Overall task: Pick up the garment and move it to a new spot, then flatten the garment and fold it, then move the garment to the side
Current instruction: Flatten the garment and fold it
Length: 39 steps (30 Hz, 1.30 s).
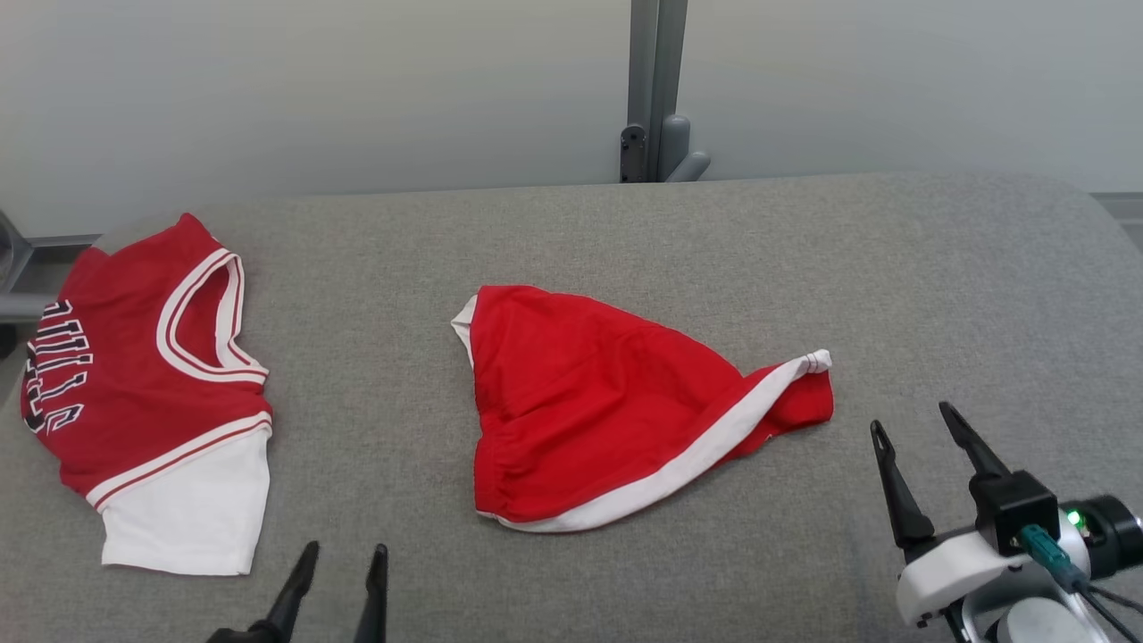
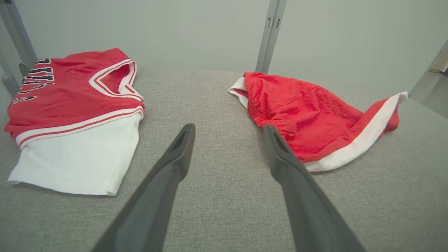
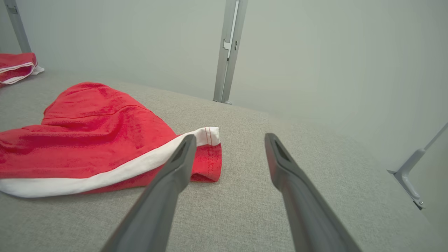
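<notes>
The garment [image 1: 589, 402] is a pair of red shorts with a white side stripe. It lies crumpled in a rough triangle on the middle of the grey padded table [image 1: 893, 268]. My left gripper [image 1: 346, 546] hovers open near the front edge, left of the shorts, with nothing between its fingers. In the left wrist view the gripper [image 2: 228, 127] points past the waistband end of the shorts [image 2: 308, 119]. My right gripper [image 1: 911, 415] stands open just right of the shorts' leg hem. From the right wrist, the gripper [image 3: 230, 136] has its left finger over that hem [image 3: 206, 164] without holding it.
A folded red and white jersey [image 1: 143, 375] with black lettering lies at the table's left edge, also seen as the jersey [image 2: 70, 101] from the left wrist. A grey metal post [image 1: 656, 89] rises behind the table against a pale wall. Bare grey cloth surrounds the shorts.
</notes>
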Motion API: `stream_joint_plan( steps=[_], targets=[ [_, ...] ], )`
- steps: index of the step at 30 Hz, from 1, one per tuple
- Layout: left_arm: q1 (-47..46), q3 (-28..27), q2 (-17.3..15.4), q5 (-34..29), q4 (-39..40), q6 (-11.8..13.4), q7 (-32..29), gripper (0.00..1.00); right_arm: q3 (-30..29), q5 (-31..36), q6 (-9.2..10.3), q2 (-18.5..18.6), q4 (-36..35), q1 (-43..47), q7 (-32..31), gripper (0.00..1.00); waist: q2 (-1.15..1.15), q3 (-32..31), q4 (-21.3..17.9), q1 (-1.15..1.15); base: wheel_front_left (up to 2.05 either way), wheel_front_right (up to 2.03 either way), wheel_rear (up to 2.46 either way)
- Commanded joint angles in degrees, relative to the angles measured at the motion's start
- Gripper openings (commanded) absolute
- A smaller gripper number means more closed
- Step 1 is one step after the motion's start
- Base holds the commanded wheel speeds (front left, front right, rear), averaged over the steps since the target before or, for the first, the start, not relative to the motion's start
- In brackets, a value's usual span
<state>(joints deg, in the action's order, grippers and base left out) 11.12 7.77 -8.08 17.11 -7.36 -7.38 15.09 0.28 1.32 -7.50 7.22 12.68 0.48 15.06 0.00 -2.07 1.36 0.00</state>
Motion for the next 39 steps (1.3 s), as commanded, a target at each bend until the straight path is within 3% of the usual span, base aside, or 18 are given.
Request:
stream_joint_plan(
  steps=[1,7,8,14,18,27,39],
  targets=[
    [-1.15,0.96,-0.92,0.22,-0.63,-0.2,0.07,1.0,0.82,0.69,0.02,1.58,0.26,-1.34,0.17,1.0,0.0,0.43,-0.19,0.0,0.0,0.0,0.0],
    [-7.24,12.1,-6.19,5.32,-5.53,-0.19,-1.61,1.0,12.07,-1.14,0.04,13.83,3.59,-11.33,-6.15,1.0,0.0,3.13,0.56,0.0,0.0,0.0,0.0],
    [-10.32,15.26,-7.44,7.43,-6.65,-0.19,-2.92,1.0,16.46,-3.01,0.04,18.04,3.17,-14.9,-9.59,1.0,0.0,5.12,0.94,0.0,0.0,0.0,0.0],
    [-19.8,24.81,-9.11,12.08,-12.26,-0.2,-7.11,1.0,30.78,-10.18,0.05,27.29,2.4,-25.03,-19.53,1.0,0.0,10.43,2.02,0.0,0.0,0.0,0.0],
    [-25.1,29.29,-9.02,15.81,-15.67,-0.2,-6.86,1.0,39.18,-14.96,0.05,31.33,1.84,-31.04,-23.92,1.0,0.0,13.03,2.5,0.0,0.0,0.0,0.0],
    [-32.85,36.6,-8.64,21.21,-22.22,-0.2,-4.23,1.0,45.96,-20.45,0.05,34.32,3.95,-38.55,-24.23,1.0,0.0,16.42,3.39,0.0,0.0,0.0,0.0],
    [-36.6,43.1,-9.19,25.07,-25.2,-0.2,-1.13,1.0,49.25,-23.78,0.05,34.31,6.29,-39.98,-22.24,1.0,0.0,17.33,2.82,0.0,0.0,0.0,0.0]
  ],
)
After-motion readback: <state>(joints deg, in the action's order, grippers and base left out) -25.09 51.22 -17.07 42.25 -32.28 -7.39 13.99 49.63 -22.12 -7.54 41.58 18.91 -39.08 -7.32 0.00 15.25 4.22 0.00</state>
